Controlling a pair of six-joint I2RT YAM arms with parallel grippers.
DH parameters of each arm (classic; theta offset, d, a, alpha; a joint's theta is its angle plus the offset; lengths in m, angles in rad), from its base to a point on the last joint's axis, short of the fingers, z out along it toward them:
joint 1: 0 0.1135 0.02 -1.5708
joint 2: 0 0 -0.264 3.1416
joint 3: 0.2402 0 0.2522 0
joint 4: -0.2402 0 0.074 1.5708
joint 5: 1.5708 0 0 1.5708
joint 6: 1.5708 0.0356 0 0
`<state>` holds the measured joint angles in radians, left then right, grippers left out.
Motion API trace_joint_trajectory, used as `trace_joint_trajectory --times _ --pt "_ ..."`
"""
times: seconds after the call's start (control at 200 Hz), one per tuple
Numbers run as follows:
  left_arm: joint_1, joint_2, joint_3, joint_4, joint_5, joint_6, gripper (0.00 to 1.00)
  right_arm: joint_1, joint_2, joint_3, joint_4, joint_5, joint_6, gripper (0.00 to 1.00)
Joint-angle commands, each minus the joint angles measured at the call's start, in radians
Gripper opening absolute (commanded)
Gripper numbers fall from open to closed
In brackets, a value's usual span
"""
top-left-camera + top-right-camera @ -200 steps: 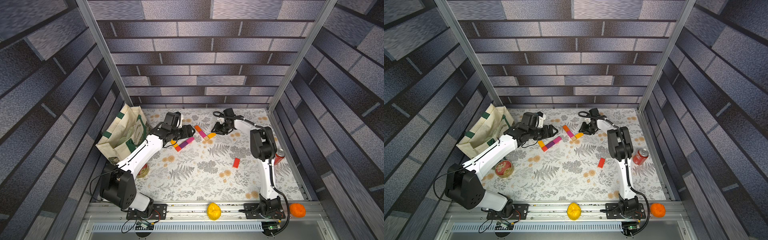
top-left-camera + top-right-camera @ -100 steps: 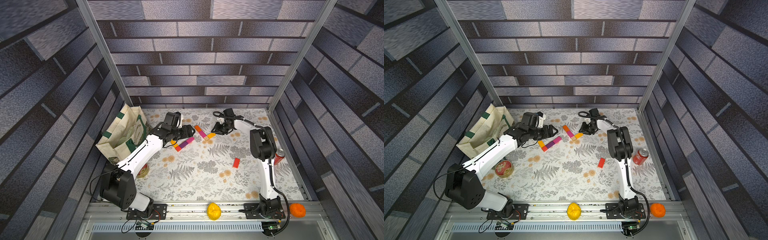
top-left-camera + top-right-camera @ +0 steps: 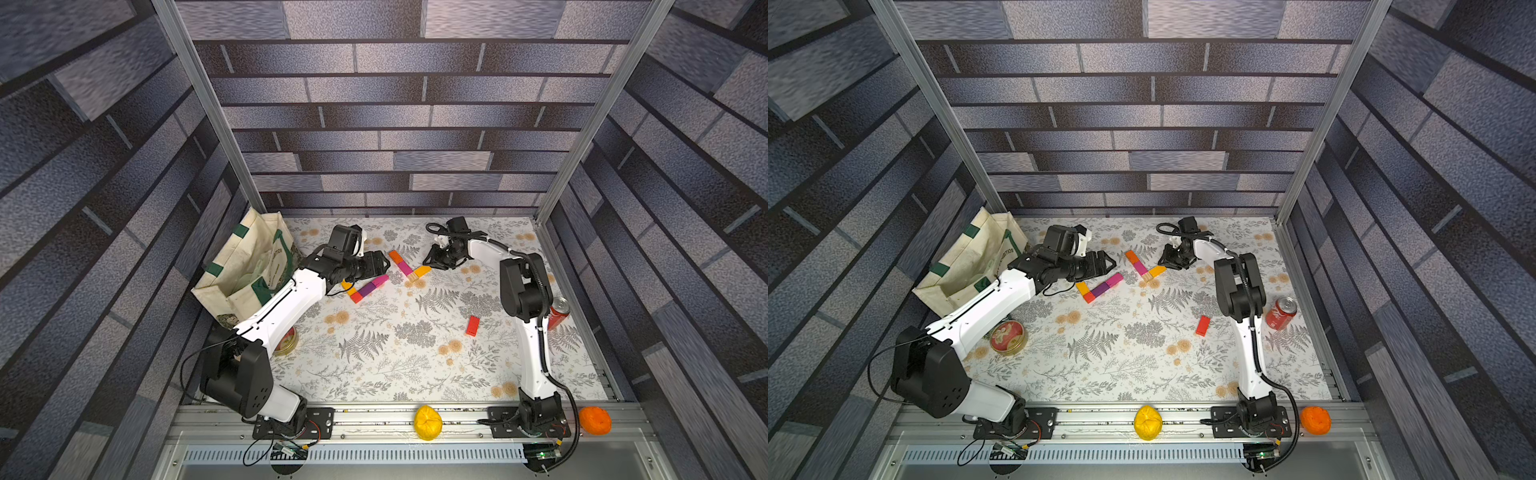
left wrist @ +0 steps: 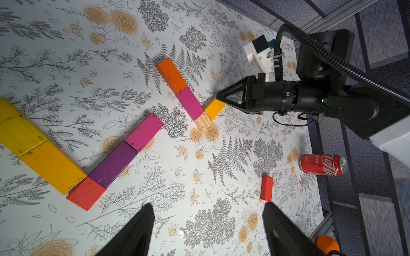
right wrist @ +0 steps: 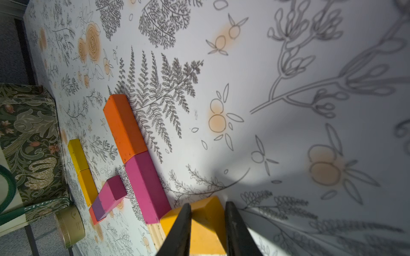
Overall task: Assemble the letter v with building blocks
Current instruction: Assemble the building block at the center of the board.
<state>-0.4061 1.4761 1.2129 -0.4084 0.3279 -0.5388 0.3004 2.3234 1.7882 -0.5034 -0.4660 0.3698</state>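
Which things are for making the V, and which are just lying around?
For the V: coloured blocks, wooden cube, lone red block.
Lying about: bag, soda can, round tin, yellow fruit, orange fruit.

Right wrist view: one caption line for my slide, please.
Right gripper straddling a yellow block beside the pink block and orange block.

**2 block clusters on the floral desk [image 3: 1108,374]**

An orange block [image 3: 1132,257], a magenta block [image 3: 1140,268] and a wood cube [image 3: 1147,277] line up; an amber block [image 3: 1157,272] angles off the cube, with the right gripper [image 3: 1163,265] at its outer end. Beside the left gripper [image 3: 1108,262] sits the 2nd cluster [image 3: 1100,289]. 1 red block [image 3: 1203,325] lies apart, near a soda can [image 3: 1281,312]
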Motion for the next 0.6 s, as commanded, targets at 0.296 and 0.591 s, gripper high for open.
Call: trace_joint_trajectory --times 0.296,0.591 --pt "-0.005 0.018 0.038 -0.019 -0.013 0.019 0.79 -0.004 0.048 -0.027 -0.037 0.029 0.011 0.26" --pt "-0.006 0.023 0.042 -0.023 -0.012 0.023 0.79 -0.004 0.047 -0.018 -0.043 0.036 0.009 0.44"
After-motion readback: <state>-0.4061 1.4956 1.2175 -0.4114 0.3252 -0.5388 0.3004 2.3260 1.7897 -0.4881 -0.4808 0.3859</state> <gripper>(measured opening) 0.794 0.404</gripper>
